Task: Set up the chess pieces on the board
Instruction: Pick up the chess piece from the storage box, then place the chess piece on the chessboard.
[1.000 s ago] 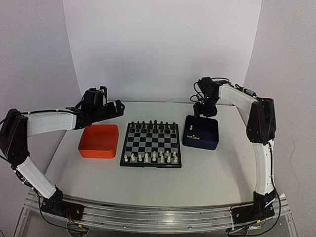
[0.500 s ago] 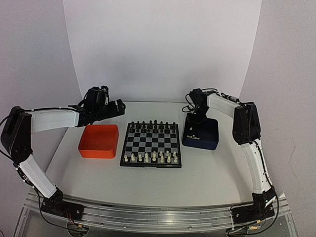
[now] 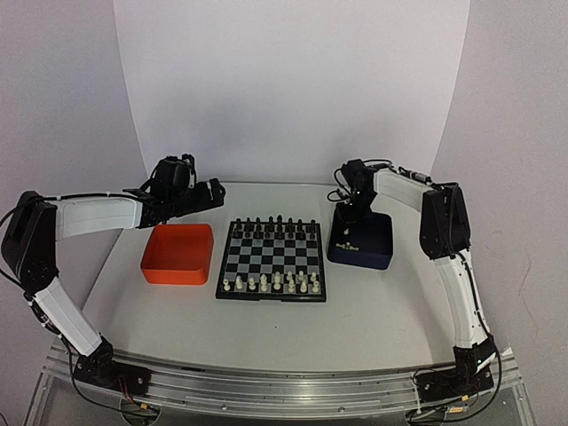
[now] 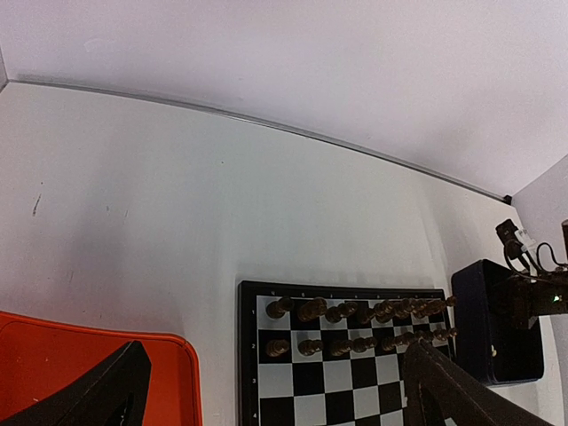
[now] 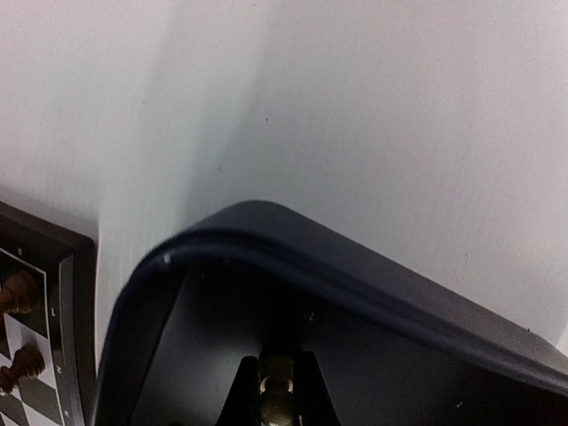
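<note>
**Right gripper clamped on one cream-white chess piece inside the dark blue tray.**
A second earlier its jaws hung apart above the tray's far rim. The right arm now dips in from the far side, elbow raised. The left gripper is spread wide (holding nothing) by the orange tray. One board lies between the two trays, with cream pieces along its near side and black pieces in two far rows.

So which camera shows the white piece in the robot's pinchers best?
The right wrist view: the white chess piece sits close up between the right gripper's fingers in the dark blue tray. From the top it is only a tiny pale spot; the left wrist view shows the blue tray only from afar.
</note>
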Robot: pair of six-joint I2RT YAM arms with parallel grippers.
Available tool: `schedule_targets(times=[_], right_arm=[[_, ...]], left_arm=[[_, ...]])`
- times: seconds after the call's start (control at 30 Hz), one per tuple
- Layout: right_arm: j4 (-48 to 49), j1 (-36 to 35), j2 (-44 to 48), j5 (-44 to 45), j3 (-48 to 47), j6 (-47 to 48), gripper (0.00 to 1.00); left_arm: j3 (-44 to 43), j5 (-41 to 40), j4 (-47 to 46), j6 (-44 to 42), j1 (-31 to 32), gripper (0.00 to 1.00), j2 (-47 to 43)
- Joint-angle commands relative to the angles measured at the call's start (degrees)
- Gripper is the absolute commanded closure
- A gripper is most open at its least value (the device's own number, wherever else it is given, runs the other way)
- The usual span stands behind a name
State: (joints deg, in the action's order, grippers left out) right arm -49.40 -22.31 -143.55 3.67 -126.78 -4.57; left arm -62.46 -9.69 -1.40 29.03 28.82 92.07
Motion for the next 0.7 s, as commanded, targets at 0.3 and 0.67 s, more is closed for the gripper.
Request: schedule_targets(times=[0.3,0.67], right_arm=[[0.3,-9.7,20.4,1.5,8.2,3.2,1.0],[-0.1,-24.6,11.0,-8.8,-0.7,10.0,1.0]], left_arm=[[2.1,-0.5,-1.3,0.0,-0.3,0.0,-4.1],[3.4,0.3,-1.0,0.1,-0.3,0.0,-5.7]])
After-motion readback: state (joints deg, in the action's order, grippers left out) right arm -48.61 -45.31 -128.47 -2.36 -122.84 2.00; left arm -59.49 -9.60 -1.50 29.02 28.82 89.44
